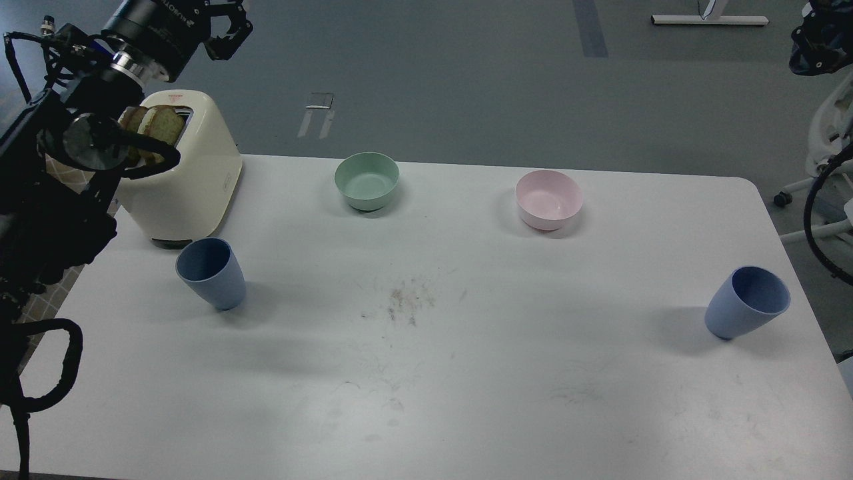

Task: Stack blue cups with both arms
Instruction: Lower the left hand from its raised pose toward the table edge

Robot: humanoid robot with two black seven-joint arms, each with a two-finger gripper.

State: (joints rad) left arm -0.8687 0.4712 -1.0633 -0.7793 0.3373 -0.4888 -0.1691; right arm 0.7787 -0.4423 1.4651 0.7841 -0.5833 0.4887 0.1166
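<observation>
Two blue cups stand upright and far apart on the white table (466,373). One blue cup (210,273) is at the left, just in front of the toaster. The other blue cup (746,303) is near the right edge. My left gripper (228,30) hangs high at the top left, above and behind the toaster, well away from the left cup; its fingers look spread with nothing between them. My right gripper (814,47) is a dark shape at the top right edge, off the table and far from the right cup; its fingers cannot be told apart.
A cream toaster (190,180) with bread slices in its slots stands at the back left. A mint-green bowl (366,180) and a pink bowl (548,199) sit along the back. White chair legs (810,200) lie beyond the right table edge.
</observation>
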